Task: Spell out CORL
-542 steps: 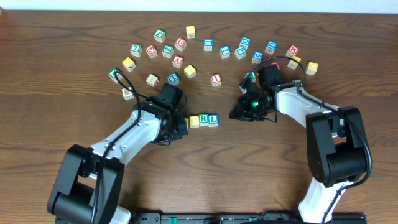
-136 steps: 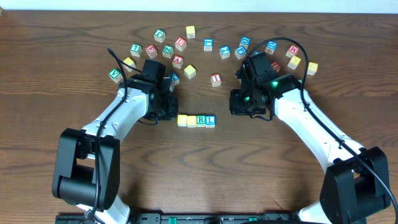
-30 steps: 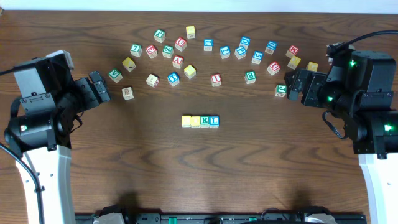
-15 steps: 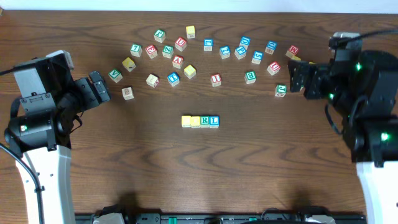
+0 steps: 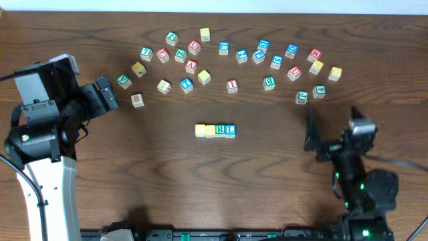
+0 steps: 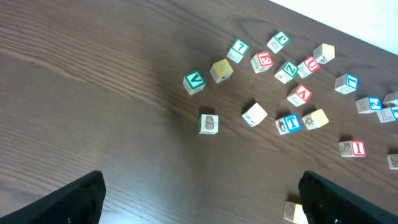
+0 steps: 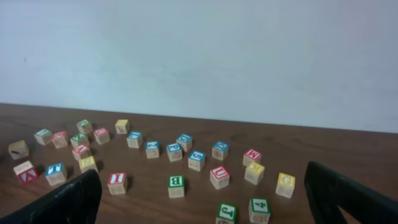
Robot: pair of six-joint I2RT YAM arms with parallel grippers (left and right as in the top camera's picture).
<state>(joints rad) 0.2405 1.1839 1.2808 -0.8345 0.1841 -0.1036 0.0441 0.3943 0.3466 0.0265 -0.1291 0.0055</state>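
The CORL row (image 5: 215,130) lies mid-table: two yellow-topped cubes (image 5: 204,130), then the green R (image 5: 221,130) and the blue L (image 5: 230,130), all touching side by side. My left gripper (image 5: 105,94) is raised at the far left, open and empty, well away from the row. In the left wrist view its wide-spread fingers (image 6: 62,199) frame bare wood, and a pale cube (image 6: 292,211) peeks out beside the right finger. My right gripper (image 5: 332,122) hangs open at the front right, right of the row. Nothing is between its fingers (image 7: 348,196) in the right wrist view.
Several loose letter cubes arc across the back of the table, from a green V (image 5: 124,81) on the left to a yellow cube (image 5: 335,73) on the right. A green J (image 5: 302,97) and a green 4 (image 5: 319,92) lie just beyond my right gripper. A pale wall (image 7: 199,56) rises behind.
My right arm has risen and moved off to the right, now open. The left arm has risen and moved off to the far left, and the four-cube row has not moved.
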